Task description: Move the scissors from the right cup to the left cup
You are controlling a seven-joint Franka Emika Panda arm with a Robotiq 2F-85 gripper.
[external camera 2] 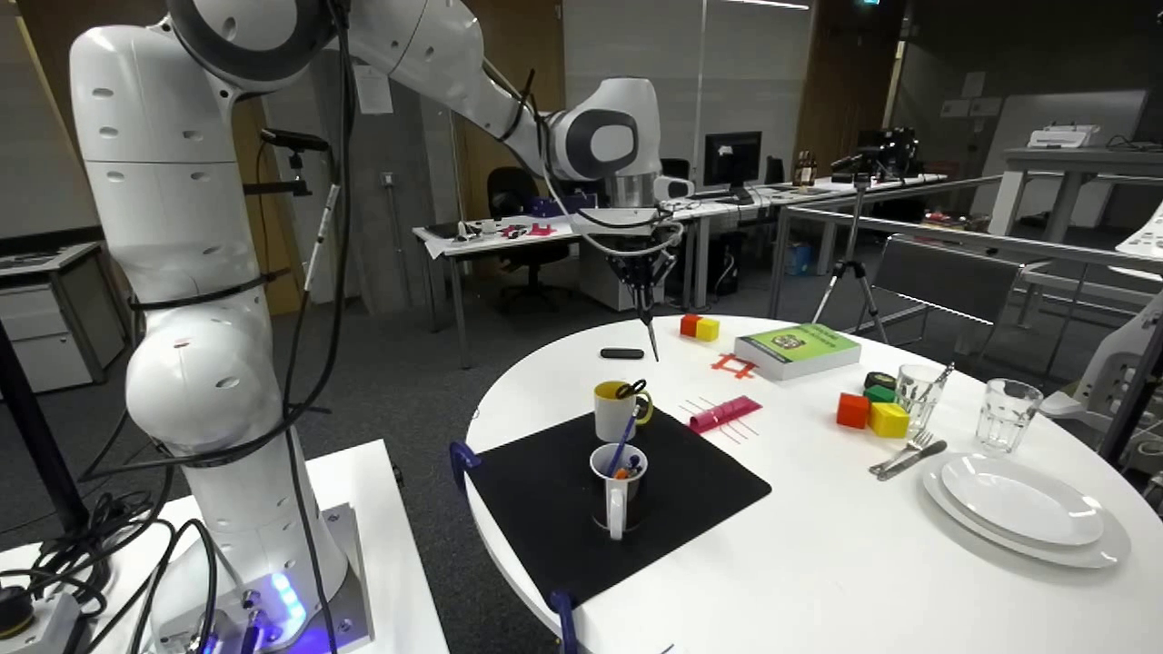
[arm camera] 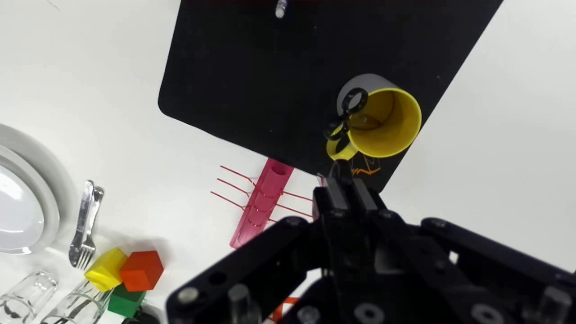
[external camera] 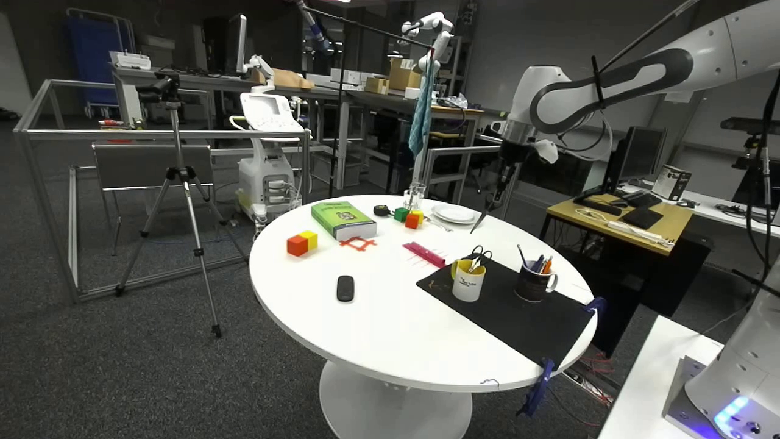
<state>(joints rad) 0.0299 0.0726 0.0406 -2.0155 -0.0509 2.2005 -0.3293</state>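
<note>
The left cup (external camera: 467, 288), pale outside and yellow inside, stands on a black mat; it also shows in an exterior view (external camera 2: 611, 422) and the wrist view (arm camera: 405, 123). The scissors (external camera: 475, 263) stand in it, black handle loops (arm camera: 346, 116) above the rim on its handle side, blades down. The right cup (external camera: 532, 286), near-black with a white handle (external camera 2: 617, 510), holds pens; in the wrist view only a pen end shows at the top. My gripper (external camera: 498, 194) is above the table, apart from both cups. Its fingers (arm camera: 351, 193) are close together around a thin dark pointed piece (arm camera: 344, 175).
The black mat (external camera: 506, 317) is clamped at the table edge. A pink strip (arm camera: 263, 202) lies by the mat. Beyond are plates (external camera 2: 1027, 500), cutlery, coloured blocks (external camera 2: 852, 411), glasses (external camera 2: 1007, 413), a green book (external camera: 343, 219) and a black remote-like object (external camera: 345, 288).
</note>
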